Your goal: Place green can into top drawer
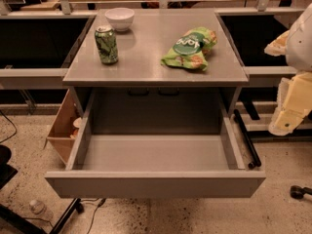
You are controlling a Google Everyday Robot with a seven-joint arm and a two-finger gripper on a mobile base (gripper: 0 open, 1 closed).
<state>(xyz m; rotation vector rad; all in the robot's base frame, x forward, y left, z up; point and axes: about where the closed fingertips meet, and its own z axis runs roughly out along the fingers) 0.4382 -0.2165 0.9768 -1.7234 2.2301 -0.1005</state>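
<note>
Arm (302, 43) showing at right frame edge, partly cropped; gripper (288, 115) hanging below it, pointing down and left.

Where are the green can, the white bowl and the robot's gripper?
green can (106, 45): camera view, on its green side.
white bowl (119, 18): camera view, on its outer wall.
gripper (287, 113): camera view, at the right edge beside the table, on its pale lower end.

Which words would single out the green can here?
On the grey metal table above the open top drawer, far from the end effector at right, look left. The small green patterned cylindrical can, silver-topped, stands upright near a white bowl; the green snack bag lies crumpled rightward.
</note>
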